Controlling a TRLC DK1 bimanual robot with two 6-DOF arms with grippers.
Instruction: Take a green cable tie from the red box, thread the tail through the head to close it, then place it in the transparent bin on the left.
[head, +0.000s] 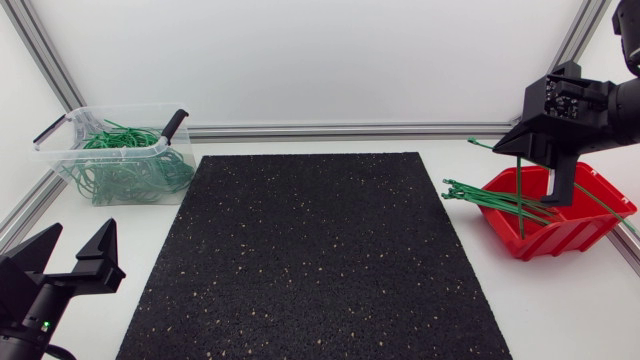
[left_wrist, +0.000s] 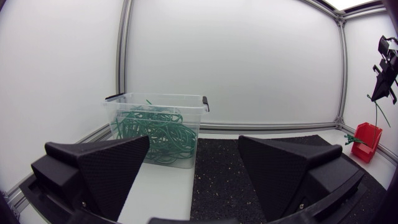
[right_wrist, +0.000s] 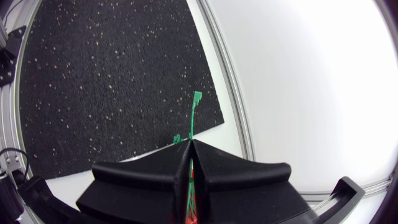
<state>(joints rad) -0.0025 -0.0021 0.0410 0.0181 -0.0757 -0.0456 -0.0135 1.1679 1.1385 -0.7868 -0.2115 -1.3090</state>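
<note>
My right gripper (head: 520, 150) hangs above the red box (head: 585, 232) at the table's right side, shut on a green cable tie (head: 520, 205) that dangles down into the box. In the right wrist view the tie's head end (right_wrist: 196, 99) sticks out ahead of the closed fingers (right_wrist: 155, 165). More green ties (head: 480, 193) poke out over the box's left rim. The transparent bin (head: 60, 135) at the far left holds several looped green ties. My left gripper (head: 75, 255) stands open and empty at the near left corner; the bin (left_wrist: 186, 106) lies ahead of it (left_wrist: 193, 165).
A black speckled mat (head: 310, 260) covers the middle of the table. Aluminium frame rails run along the back edge (head: 350, 130) and the sides. The bin has black handles (head: 175, 124).
</note>
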